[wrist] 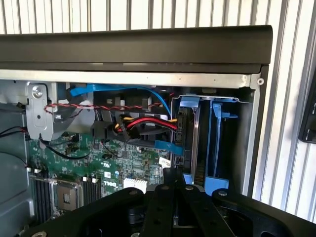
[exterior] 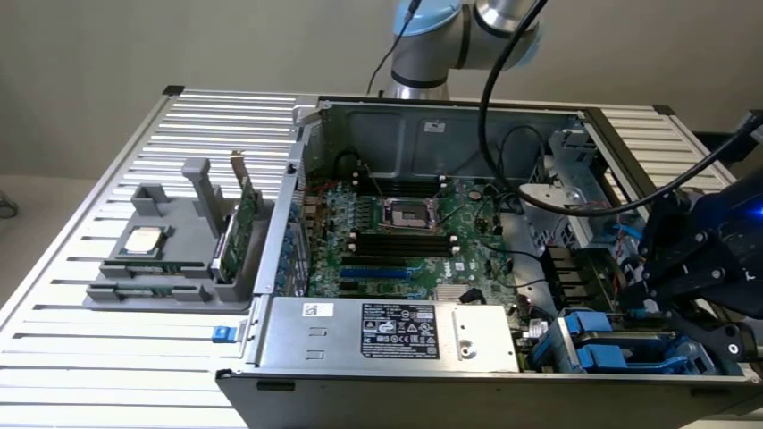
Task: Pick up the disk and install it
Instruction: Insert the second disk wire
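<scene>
Installation is judged largely complete: the disk (wrist: 195, 143) is seen seated upright in its blue frame in the drive bay at the corner of the computer case (exterior: 357, 357), while the gripper (wrist: 175, 190), fingers together and empty, is poised just above it.

Open from above over the computer case (exterior: 477, 223), motherboard (exterior: 406, 241) area free. At the drive bay (wrist: 207, 143) corner: narrow, crowded by blue rails, red cables (wrist: 148, 123), case wall. Slatted table (exterior: 107, 357) edge beside: free.
</scene>
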`<state>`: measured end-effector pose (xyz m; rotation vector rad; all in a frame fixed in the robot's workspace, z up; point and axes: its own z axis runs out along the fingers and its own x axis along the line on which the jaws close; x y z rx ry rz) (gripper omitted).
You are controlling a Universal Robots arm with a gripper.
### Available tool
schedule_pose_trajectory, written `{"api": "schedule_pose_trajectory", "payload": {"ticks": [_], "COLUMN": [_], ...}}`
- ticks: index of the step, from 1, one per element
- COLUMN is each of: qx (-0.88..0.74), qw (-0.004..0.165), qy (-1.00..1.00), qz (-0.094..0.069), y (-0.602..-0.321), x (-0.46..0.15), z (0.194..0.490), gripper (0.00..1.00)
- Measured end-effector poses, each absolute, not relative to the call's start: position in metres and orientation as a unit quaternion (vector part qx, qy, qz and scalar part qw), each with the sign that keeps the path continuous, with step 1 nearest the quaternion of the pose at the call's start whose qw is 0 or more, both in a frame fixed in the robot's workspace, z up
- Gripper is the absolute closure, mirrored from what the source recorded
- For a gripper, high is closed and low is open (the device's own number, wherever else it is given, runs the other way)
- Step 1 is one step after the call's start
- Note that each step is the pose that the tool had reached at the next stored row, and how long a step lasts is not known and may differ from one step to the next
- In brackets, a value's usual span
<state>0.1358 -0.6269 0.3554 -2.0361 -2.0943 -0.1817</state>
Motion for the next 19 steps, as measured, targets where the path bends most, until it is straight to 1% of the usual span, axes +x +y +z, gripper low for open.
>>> {"api": "schedule_pose_trajectory", "payload": {"ticks": [19], "qx": [-0.692], "qw": [0.107], "qy": [-0.712], "qz": [-0.062], "y": [-0.627], "x": [0.122], "z": [0.357], "gripper": [0.89]}}
